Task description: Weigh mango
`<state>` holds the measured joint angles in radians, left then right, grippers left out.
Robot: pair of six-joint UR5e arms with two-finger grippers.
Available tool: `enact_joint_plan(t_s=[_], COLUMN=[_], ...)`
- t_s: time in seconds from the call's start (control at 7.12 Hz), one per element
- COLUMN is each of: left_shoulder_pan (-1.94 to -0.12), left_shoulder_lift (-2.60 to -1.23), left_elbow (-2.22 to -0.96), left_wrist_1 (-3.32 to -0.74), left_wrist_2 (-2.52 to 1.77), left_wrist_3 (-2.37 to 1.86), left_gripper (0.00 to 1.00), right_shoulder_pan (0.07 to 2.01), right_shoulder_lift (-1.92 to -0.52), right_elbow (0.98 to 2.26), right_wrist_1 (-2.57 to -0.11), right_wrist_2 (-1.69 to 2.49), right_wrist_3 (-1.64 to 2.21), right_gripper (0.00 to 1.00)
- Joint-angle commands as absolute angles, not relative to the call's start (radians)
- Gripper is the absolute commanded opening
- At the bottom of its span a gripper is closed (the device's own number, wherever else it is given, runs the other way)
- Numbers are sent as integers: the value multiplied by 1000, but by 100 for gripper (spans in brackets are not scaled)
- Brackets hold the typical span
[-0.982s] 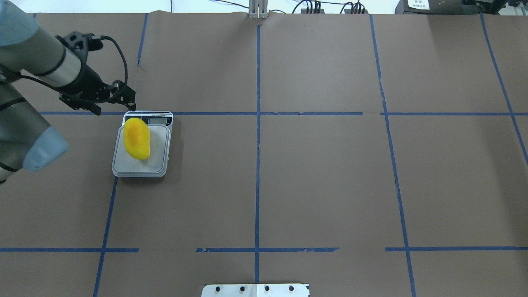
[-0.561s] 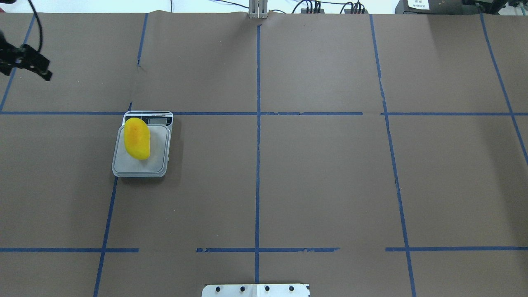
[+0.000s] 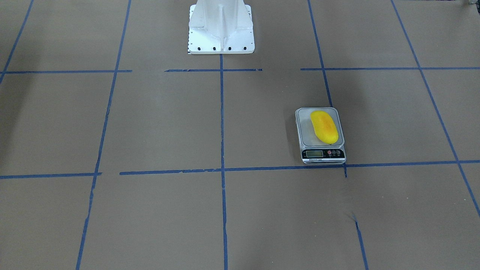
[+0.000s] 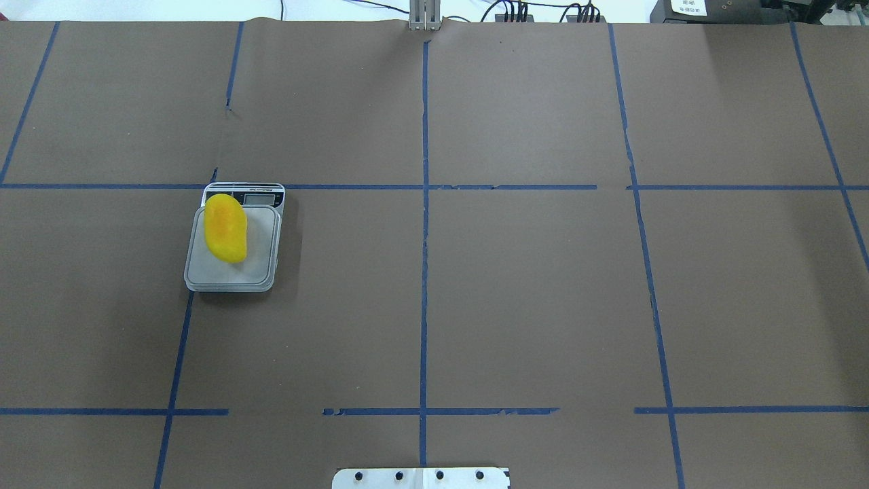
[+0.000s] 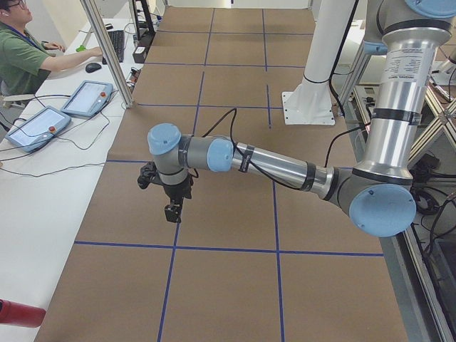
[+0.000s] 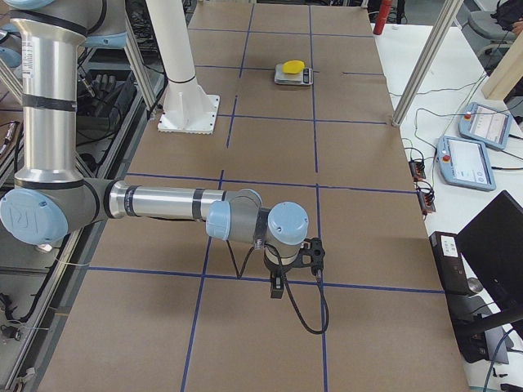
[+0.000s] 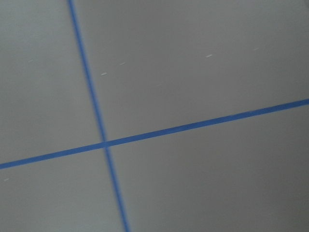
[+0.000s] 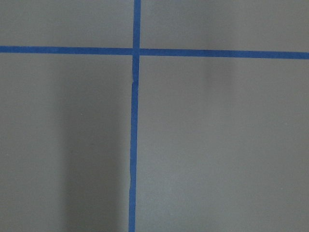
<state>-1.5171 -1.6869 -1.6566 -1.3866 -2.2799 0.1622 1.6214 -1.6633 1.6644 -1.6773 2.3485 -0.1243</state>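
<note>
Gone from the overhead view since a second ago is the left arm, which had hovered just beside the scale (image 4: 261,272) and then pulled off toward the table's left edge; the mango (image 4: 225,228) has not shifted. It lies lengthwise on the scale's platform, off-centre toward the robot's left, with one end close to the display end, free of any grip. The readout is too small to read. The left gripper (image 5: 172,211) hangs pointing down over bare brown table (image 4: 543,305), well apart from the fruit, and the right gripper (image 6: 278,287) does likewise at the far end. Each shows only in a side view, so whether their jaws are parted or closed cannot be told, though neither seems to carry anything. Should the mango need lifting again, its smooth, rounded skin looks slippery and prone to rolling. It is probably firm but bruisable and of moderate weight, so a gentle pinch across the narrow middle, fingers square to its long axis, seems safest.
</note>
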Motion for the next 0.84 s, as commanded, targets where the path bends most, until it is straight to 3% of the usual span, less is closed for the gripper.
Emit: enact_joint_plan(t_s=[0.0,0.28,0.7], left_shoulder_pan=[-1546,-1548,-1565], left_shoulder_lift=[-1634,-1547,-1542], left_elbow=[-1598,-1600,-1598], left_wrist_1=[-1397,-1489,-1494], left_wrist_2=[-2302,-2362,-2361], left_wrist_3=[218,216,216], left_gripper=[100,100,100], right_shoulder_pan=[1621,1621,1621], right_shoulder_lift=[-1664,-1663,-1664], right_elbow=[1664,1664,1664], right_wrist_1=[-1678,-1678,-1678], right_wrist_2=[2349,2349,2349], right_wrist_3=[-124,-124,-124], right_gripper=[100,100,100])
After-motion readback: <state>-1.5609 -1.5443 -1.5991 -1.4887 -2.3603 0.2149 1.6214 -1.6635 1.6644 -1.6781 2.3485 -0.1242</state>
